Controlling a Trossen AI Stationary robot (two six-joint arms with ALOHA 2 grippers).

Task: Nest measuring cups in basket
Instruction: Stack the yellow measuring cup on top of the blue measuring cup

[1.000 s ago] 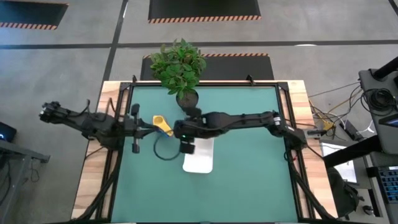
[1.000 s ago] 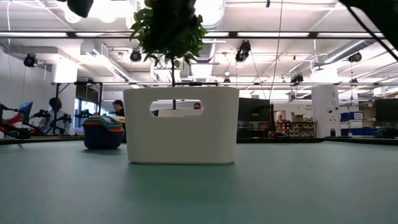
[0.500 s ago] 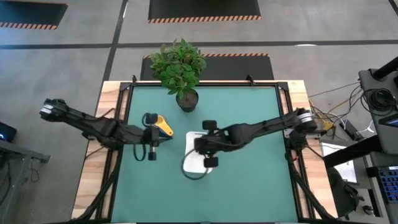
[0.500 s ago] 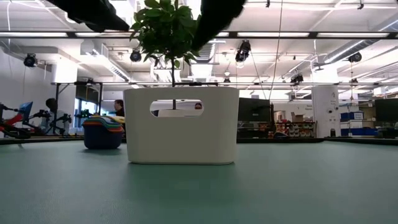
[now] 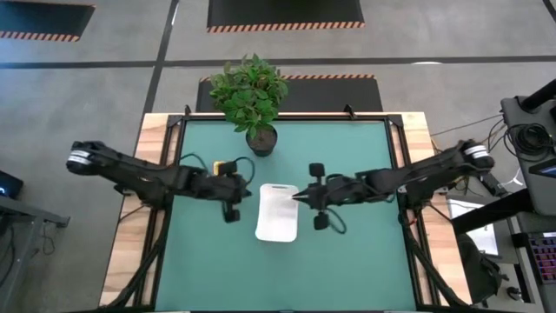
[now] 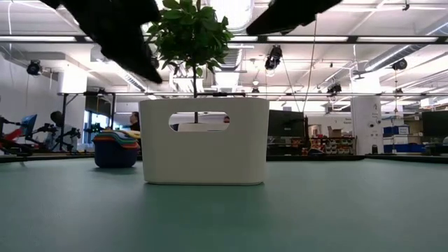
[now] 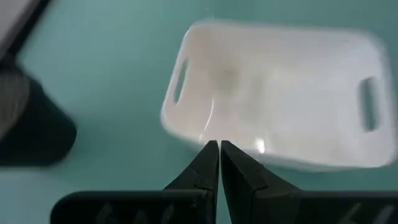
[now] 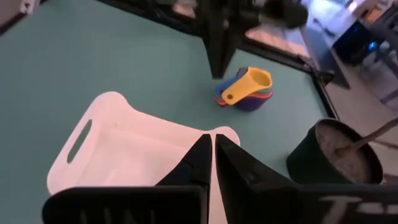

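Your cups are already sitting stacked inside each other, but on the table beside the white basket, not in it. Both your left gripper and right gripper are pinching shut on nothing, so you are still needing to move the stack in.

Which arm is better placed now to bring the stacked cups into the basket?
Probably left: the left gripper, shut and empty, is beside the nested cups; the right gripper is across the basket.
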